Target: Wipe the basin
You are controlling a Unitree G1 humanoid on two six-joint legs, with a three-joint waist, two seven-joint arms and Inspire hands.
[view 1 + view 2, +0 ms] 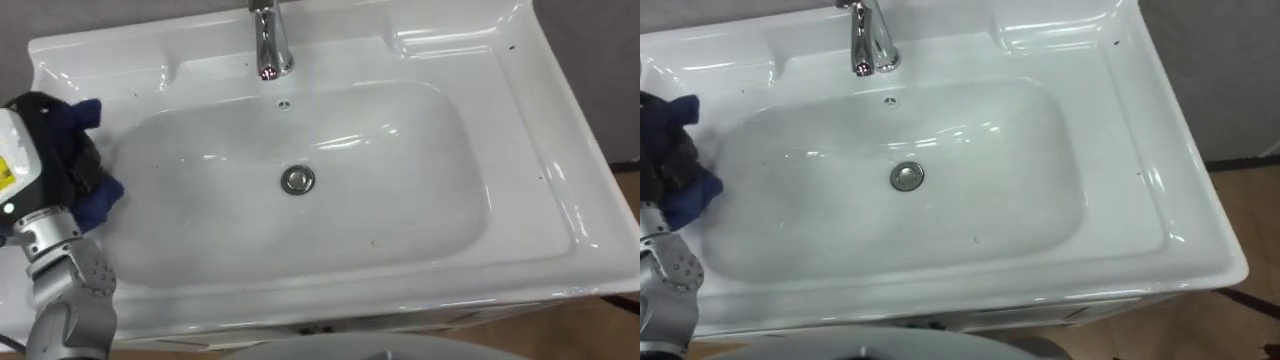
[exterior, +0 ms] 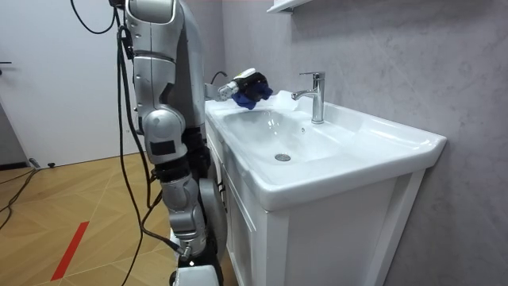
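Stance: standing upright at the front of the white cabinet (image 2: 317, 238), at the room view's left, facing the basin (image 1: 400, 130).
Left hand (image 1: 50, 140): grasping a blue cloth (image 1: 98, 198), fingers clenching round it; sitting at the far left of the frame, over the basin's left rim.
Blue cloth: bunching above and below the hand, its lower fold touching the rim where the bowl wall starts to slope down.
Right arm: hanging at the robot's side in the room view, well apart from the basin; state of that hand, cannot tell.
Basin: lying with its long axis running left to right across the frame; bowl filling the middle, drain (image 1: 297, 180) near centre, faucet (image 1: 268, 40) at upper centre.
Key relation: bowl lying entirely to the right of the cloth-holding hand, along the long axis; left hand being the nearer one by far.
Step in hand (judgement): looking like the left end of a wiping stroke, cloth sitting on the rim, not down in the bowl.
Next move (judgement): calling for the left hand to open and let go of the cloth at the basin's left rim.
Risk (judgement): cloth possibly slipping out of the grasp on the smooth slope; hand possibly clipping the faucet if drifting toward the upper edge.
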